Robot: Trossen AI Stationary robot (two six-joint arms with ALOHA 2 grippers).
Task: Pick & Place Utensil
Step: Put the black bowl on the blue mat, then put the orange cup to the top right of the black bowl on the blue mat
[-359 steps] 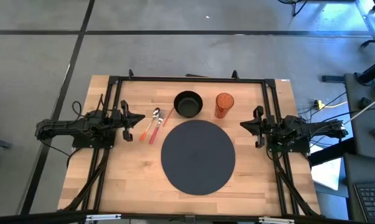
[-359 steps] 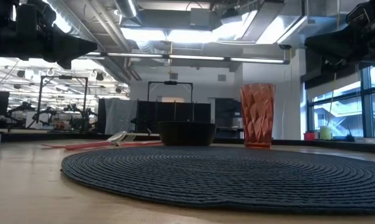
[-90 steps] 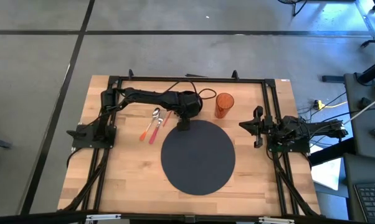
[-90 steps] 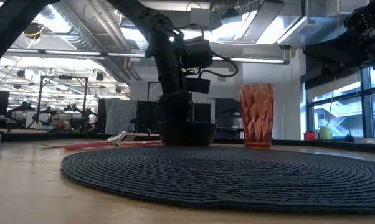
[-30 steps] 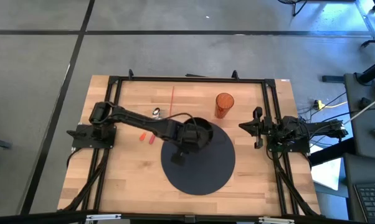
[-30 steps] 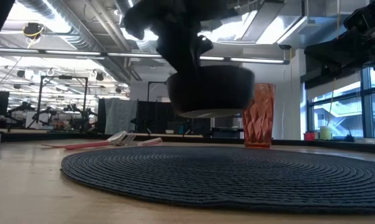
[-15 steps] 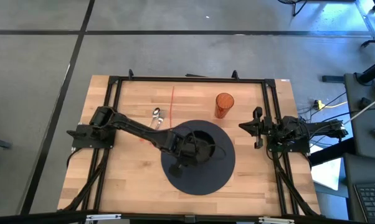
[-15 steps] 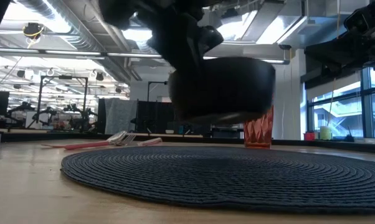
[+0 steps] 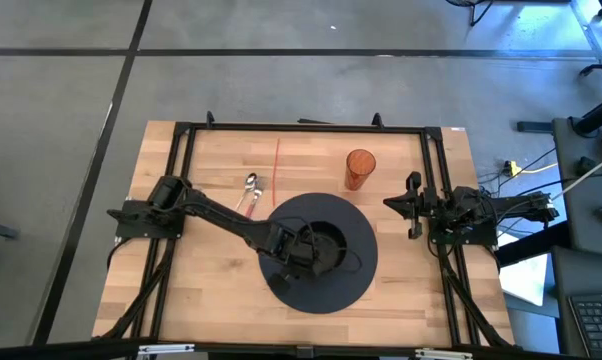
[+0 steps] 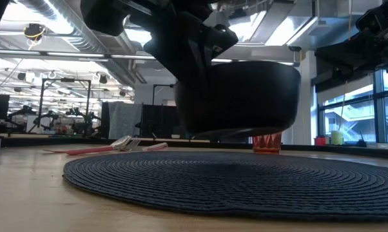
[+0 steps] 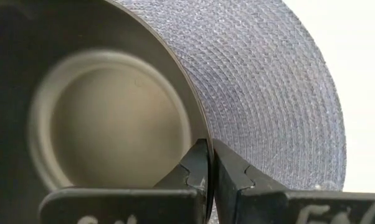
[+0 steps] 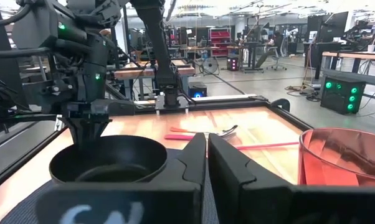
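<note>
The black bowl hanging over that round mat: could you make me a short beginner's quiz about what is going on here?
1. True or false: the black bowl already rests on the round mat.
2. Which gripper holds the bowl? A. the left gripper B. the right gripper C. neither
3. Fill in: the orange cup stands on the bare ____, off the mat.

Key
1. False: the low view shows a gap beneath the bowl.
2. A: its fingers pinch the bowl's rim, while the right gripper waits shut at the table's right edge.
3. Table.
</note>
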